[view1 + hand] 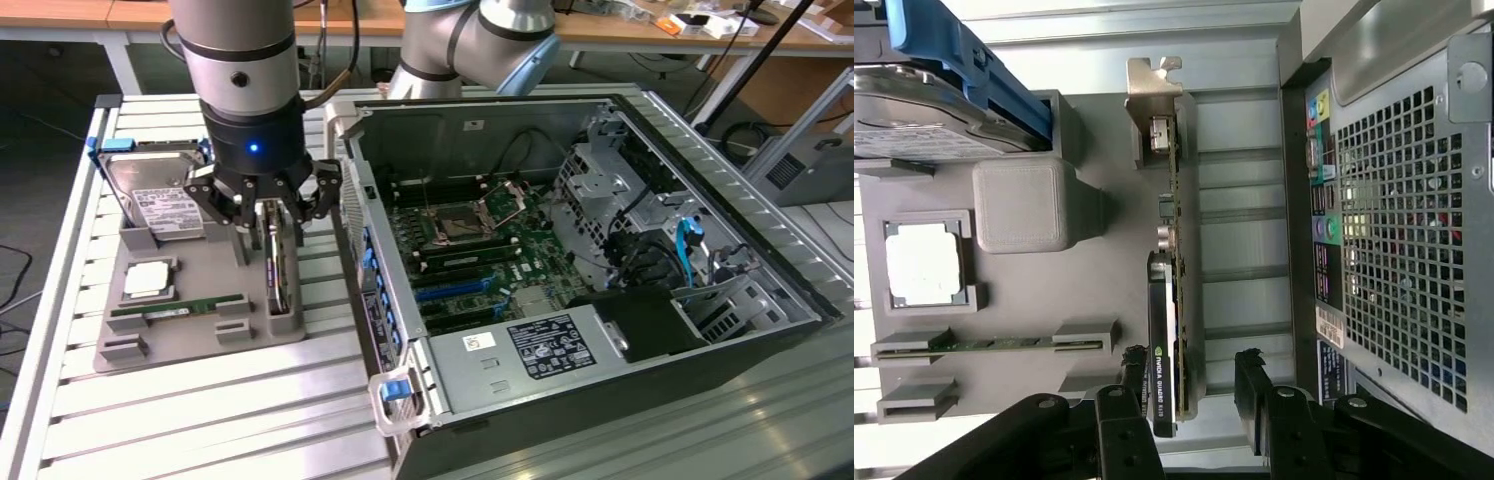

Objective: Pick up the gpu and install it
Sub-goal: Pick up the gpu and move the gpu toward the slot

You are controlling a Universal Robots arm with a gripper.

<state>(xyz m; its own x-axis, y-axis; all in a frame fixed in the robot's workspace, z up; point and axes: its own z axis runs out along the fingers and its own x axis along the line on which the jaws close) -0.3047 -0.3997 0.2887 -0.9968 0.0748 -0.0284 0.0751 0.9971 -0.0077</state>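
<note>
The gpu [276,262] stands on its long edge in a slot of the grey holder tray [200,335], on the side nearest the computer case. In the wrist view the gpu [1172,240] is a thin dark board with a silver end bracket [1152,88] at its far end. My gripper [272,208] hangs directly over the card, open and holding nothing. In the wrist view the gripper [1189,392] straddles the card's near end, with one black finger [1126,405] close beside the card and the other finger [1259,395] well apart from it.
The open computer case [574,250] lies at the exterior view's right, its motherboard and a blue slot [447,290] exposed. The tray also holds a hard drive [160,205], a processor [147,280] and a RAM stick [180,308]. The case's rear panel [1404,250] stands close beside the card.
</note>
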